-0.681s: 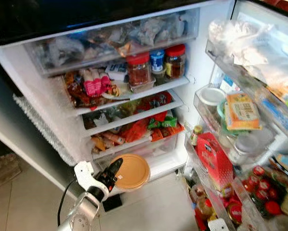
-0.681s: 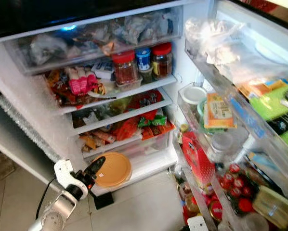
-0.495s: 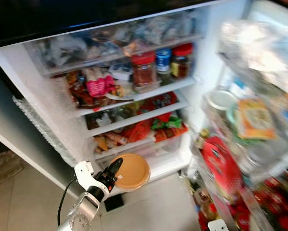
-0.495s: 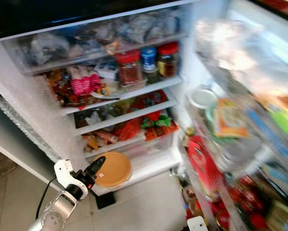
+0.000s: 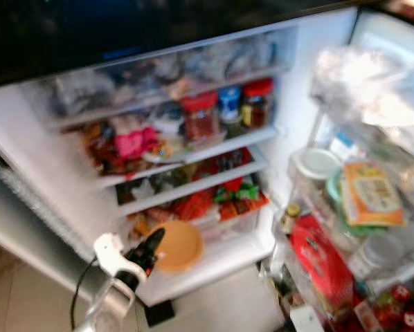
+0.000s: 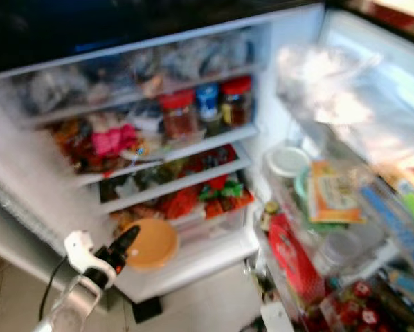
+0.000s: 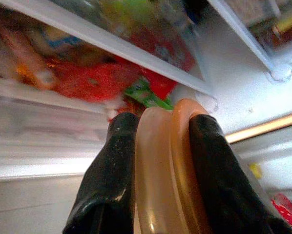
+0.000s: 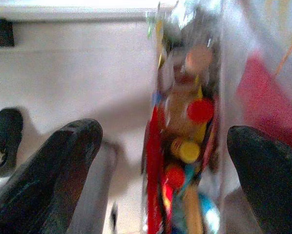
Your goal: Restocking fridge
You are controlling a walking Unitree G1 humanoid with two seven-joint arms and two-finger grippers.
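A round tan lidded container [image 5: 176, 245] is pinched on edge in my left gripper [image 5: 150, 247], which is shut on it. It hangs in front of the open fridge's bottom ledge [image 5: 217, 261], overlapping the left end of the lowest clear drawer [image 5: 228, 214]. In the left wrist view the container [image 7: 163, 180] sits between both black fingers [image 7: 112, 180], with red and green packets behind it. My right gripper [image 8: 165, 165] is open, its fingers [image 8: 53, 165] spread wide over bottles [image 8: 185, 146] in the lower door rack.
Fridge shelves are packed: jars [image 5: 200, 114] on the upper shelf, packets below. The open door [image 5: 345, 207] on the right holds a red carton [image 5: 321, 259], tubs and red-capped bottles. Pale tiled floor [image 5: 228, 304] lies before the fridge. The head views are blurred.
The whole picture has shifted and blurred, so the camera moved. The left gripper with the container has moved at about the same height in front of the lowest drawer.
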